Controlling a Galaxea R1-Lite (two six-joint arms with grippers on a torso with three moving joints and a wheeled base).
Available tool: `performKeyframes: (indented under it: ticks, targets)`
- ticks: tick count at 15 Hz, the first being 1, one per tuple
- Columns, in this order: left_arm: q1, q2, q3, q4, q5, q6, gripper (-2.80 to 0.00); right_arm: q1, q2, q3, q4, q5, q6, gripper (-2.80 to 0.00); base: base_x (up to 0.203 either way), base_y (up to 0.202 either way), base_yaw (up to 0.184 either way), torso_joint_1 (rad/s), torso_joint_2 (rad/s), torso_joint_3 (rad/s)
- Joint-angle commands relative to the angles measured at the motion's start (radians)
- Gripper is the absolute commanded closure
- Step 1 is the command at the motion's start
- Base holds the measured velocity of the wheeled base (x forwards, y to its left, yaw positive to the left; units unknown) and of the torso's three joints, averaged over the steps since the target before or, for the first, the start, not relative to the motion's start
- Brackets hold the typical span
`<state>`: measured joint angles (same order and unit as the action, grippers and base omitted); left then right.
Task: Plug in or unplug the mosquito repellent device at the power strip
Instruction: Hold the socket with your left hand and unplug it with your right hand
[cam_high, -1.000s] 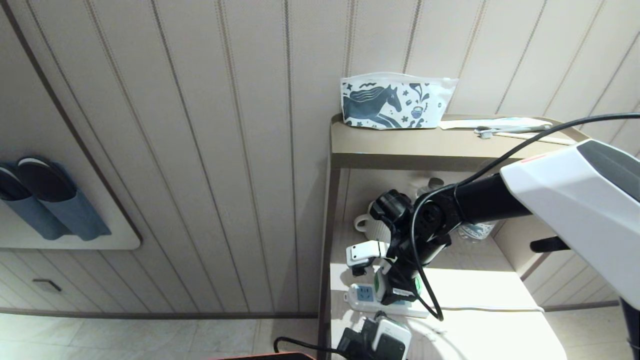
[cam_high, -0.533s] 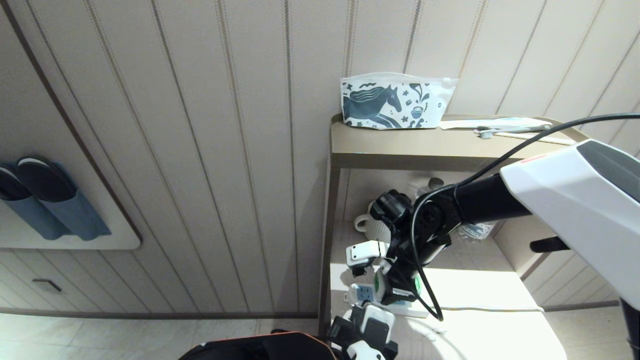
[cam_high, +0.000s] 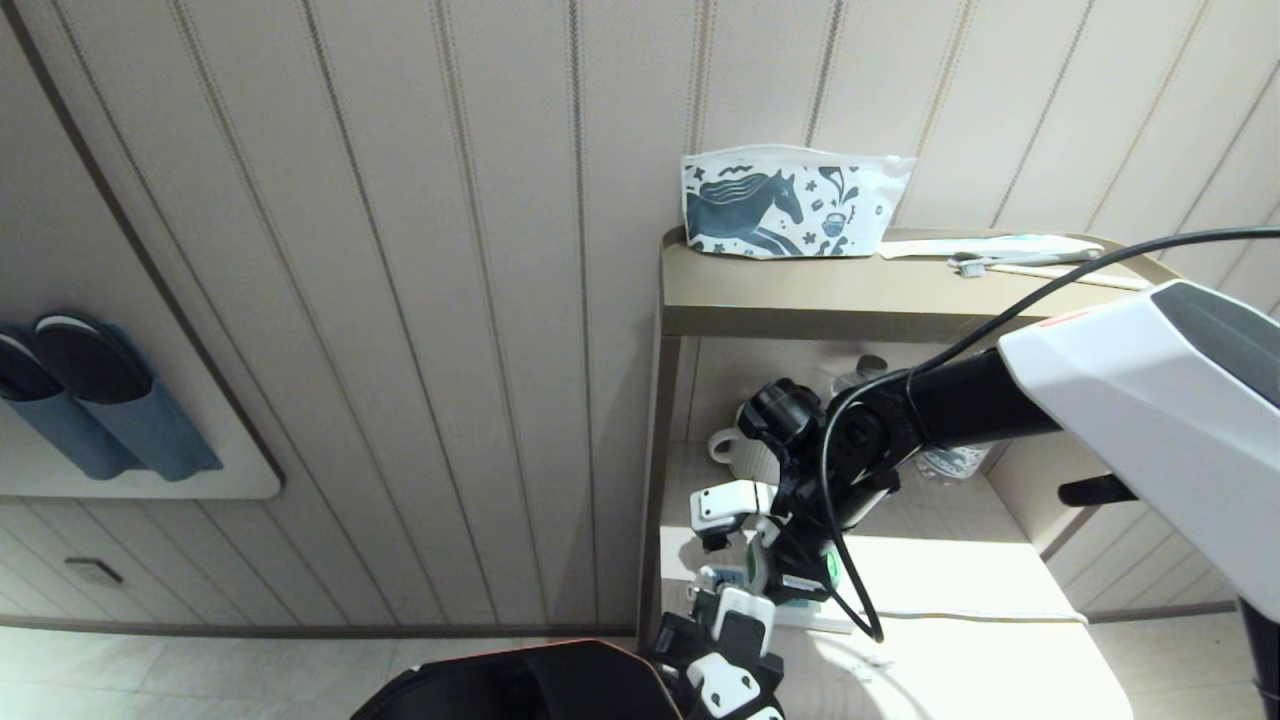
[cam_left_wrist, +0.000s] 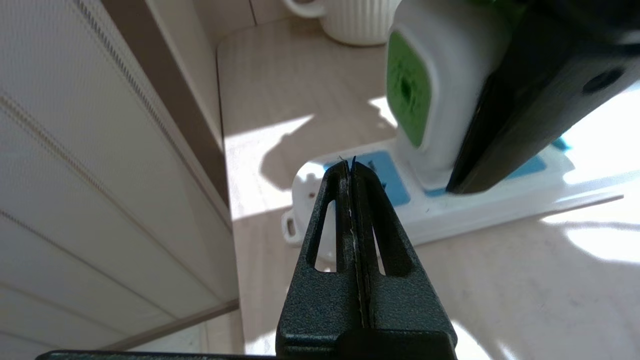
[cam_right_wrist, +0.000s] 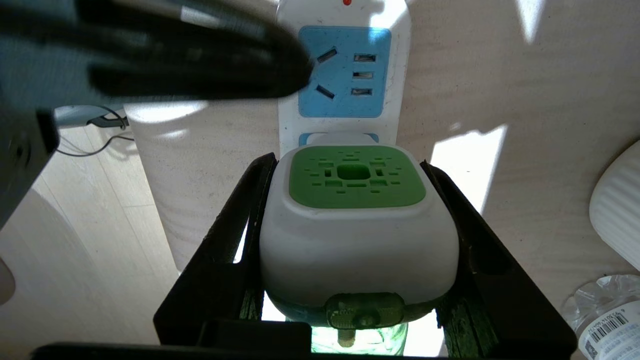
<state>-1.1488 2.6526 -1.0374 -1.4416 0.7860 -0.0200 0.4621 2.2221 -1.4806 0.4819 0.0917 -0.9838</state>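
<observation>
- Right pincer (cam_right_wrist: 350, 240) is clamped across the sides of the mosquito repellent device (cam_right_wrist: 357, 220), one finger on each flank of the white head. The device stands upright in a socket of the power strip (cam_right_wrist: 345, 75), on the lower shelf (cam_high: 960, 570) of the cabinet, at the strip's left end.
- Left pincer (cam_left_wrist: 352, 172) is fully closed, holding nothing. Its tip hovers just over the free blue socket face beside the device. I can't tell whether it touches the strip.
- Risk 1: if the right arm pulls before the strip is pinned, the whole strip likely lifts with the device. The strip is light and loose on the shelf.
- Risk 2: the closed left tip sits right on a socket face. Pressing there could skid off the smooth plastic, or dig into a slot.
- Risk 3: the two pincers are very close together. A tilted pull may knock the right finger into the left tip, or bend the prongs.
- Risk 4: the white mug (cam_high: 745, 455) and water bottle (cam_right_wrist: 607, 320) are near. A sudden release could swing the device into them.
- Versus a second ago: the left arm has come up from the near edge to the strip's left end. The right pincer's grip and the device are unchanged.
</observation>
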Motion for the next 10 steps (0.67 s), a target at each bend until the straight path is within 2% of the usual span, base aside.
performKeyframes:
  ticks: [1,10]
  targets:
    - [-0.010,0.003,-0.010,-0.008,0.006,0.000,0.00,0.001,0.010,-0.001,0.001,0.002,-0.005,0.00,0.000,0.000,0.000,0.000,0.00,0.000]
    - [-0.040,0.035,-0.031,-0.008,0.006,0.000,0.00,0.002,0.027,-0.017,-0.014,0.002,0.010,0.00,0.000,0.000,0.000,0.000,0.00,0.000]
